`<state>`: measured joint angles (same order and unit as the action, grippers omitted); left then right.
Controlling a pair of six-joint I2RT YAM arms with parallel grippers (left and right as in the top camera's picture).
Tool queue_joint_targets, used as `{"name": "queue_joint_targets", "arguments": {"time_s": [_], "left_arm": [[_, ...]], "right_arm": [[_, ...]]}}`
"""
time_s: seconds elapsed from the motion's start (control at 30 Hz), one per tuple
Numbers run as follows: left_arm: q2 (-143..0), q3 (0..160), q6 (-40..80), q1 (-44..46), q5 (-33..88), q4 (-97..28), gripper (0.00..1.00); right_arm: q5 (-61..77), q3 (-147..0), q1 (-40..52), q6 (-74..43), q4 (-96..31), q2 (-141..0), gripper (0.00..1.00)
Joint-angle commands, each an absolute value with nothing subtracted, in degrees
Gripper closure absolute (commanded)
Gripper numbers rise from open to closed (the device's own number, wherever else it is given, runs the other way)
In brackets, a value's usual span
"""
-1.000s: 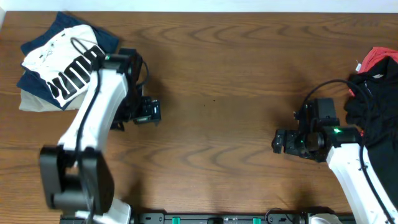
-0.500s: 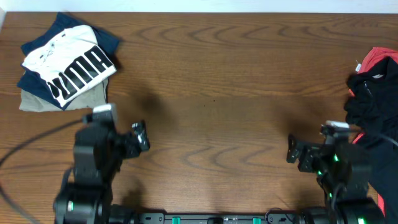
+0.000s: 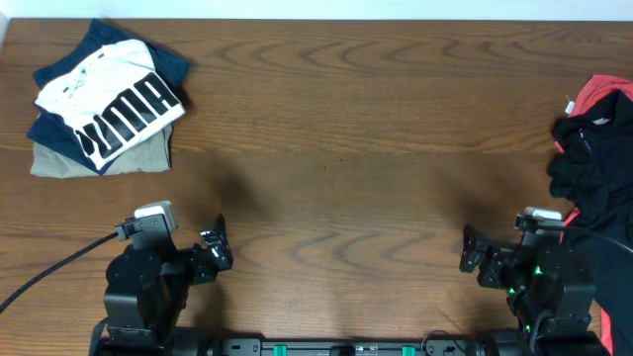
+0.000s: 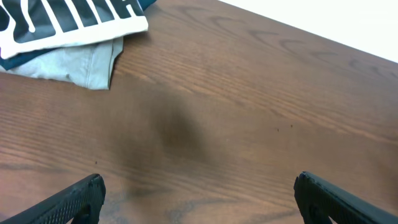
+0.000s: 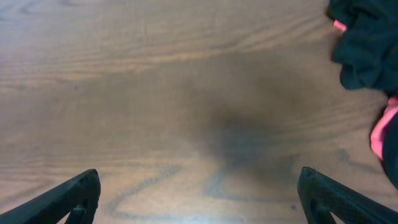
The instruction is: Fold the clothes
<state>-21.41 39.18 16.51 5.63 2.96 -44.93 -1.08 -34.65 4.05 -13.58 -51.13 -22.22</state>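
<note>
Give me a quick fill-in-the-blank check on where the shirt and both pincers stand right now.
The white T-shirt tops a stack in the table's far ____ corner.
Its block lettering is ____.
The left pincer and right pincer both stand ____, holding nothing.
Peeking from the dark clothes at the right edge is a ____ cloth.
Missing words: left; black; open; red.

Left arm (image 3: 138, 289) tucked at 7 o'clock; left gripper (image 3: 219, 248) points toward 3 o'clock, jaws spread wide, empty. Right arm (image 3: 552, 287) at 5 o'clock; right gripper (image 3: 471, 253) points toward 9 o'clock, jaws spread wide, empty.
</note>
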Motion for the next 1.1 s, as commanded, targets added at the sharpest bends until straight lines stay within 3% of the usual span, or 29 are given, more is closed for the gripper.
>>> {"name": "queue_joint_targets", "arguments": {"time_s": [0.0,0.43,0.77,1.07], "left_arm": [[-21.2,39.0,16.6,5.6,2.3,-45.0,0.02],[-21.2,39.0,16.6,5.5,2.3,-45.0,0.02],[-21.2,39.0,16.6,5.5,2.3,-45.0,0.02],[-21.2,39.0,16.6,5.5,2.3,-45.0,0.02]], "right_arm": [[-1.7,-34.3,4.5,-13.5,-53.1,-22.0,0.01],[-2.2,-32.9,4.6,-12.9,-58.0,-16.8,0.01],[0.9,-18.5,2.8,-2.5,-32.4,-0.2,0.01],[0.9,-5.9,1.8,4.6,-5.4,-0.3,0.01]]}}
